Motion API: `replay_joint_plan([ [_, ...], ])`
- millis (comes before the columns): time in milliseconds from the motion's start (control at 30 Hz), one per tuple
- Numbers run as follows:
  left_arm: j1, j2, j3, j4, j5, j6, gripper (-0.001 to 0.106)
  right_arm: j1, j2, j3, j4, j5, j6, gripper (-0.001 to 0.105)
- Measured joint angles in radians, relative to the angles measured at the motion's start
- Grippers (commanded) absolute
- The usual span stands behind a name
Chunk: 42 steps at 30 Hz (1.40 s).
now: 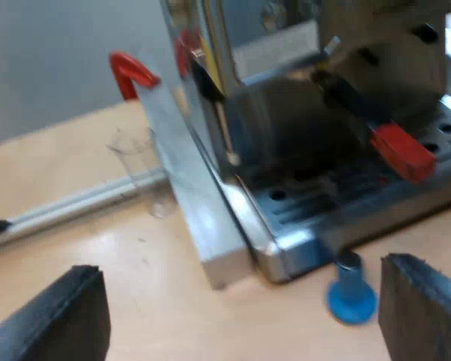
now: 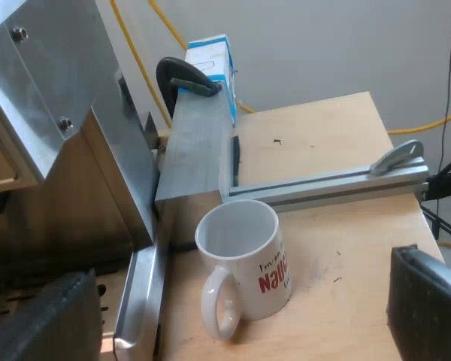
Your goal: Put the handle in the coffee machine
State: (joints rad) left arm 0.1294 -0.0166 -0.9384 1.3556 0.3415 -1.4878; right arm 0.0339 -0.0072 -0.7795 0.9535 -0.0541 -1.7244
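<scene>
Wooden table, machine front: handle lodged there, red end angled out toward nearer left gripper, spread wide and empty; right gripper, also spread, over mug.

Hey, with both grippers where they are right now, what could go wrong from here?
One: the blue tamper stands on the table close to the drip tray of the espresso machine, just ahead of the open left gripper; reaching for the red-ended handle could topple it. Two: the mug sits close beside the machine, ahead of the open right gripper; an advance might shove it.
</scene>
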Motion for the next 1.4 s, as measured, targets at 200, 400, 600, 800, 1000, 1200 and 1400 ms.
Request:
replay_joint_plan([
  [200, 0.0, 0.002, 0.114, -0.177, -0.13, -0.082, 0.075, 0.0, 0.0, 0.071, -0.016, 0.0, -0.021, 0.078],
  [400, 0.0, 0.002, 0.224, -0.22, -0.15, -0.097, 0.075, 0.0, 0.0, 0.15, -0.039, 0.0, -0.024, 0.078],
  [600, 0.0, 0.002, 0.323, -0.227, -0.15, -0.099, 0.075, 0.0, 0.002, 0.209, -0.044, 0.0, -0.024, 0.078],
  [800, -0.003, 0.003, 0.38, -0.227, -0.15, -0.099, 0.075, 0.0, 0.002, 0.251, -0.038, 0.0, -0.024, 0.078],
  [1000, -0.021, 0.003, 0.386, -0.227, -0.15, -0.099, 0.075, 0.0, 0.002, 0.252, 0.011, 0.015, -0.037, 0.078],
  [1200, -0.047, 0.003, 0.386, -0.227, -0.15, -0.099, 0.075, 0.0, 0.002, 0.276, 0.033, 0.054, -0.04, 0.078],
  [1400, -0.061, 0.003, 0.386, -0.227, -0.142, -0.099, 0.075, 0.0, 0.002, 0.286, 0.03, 0.054, -0.04, 0.078],
])
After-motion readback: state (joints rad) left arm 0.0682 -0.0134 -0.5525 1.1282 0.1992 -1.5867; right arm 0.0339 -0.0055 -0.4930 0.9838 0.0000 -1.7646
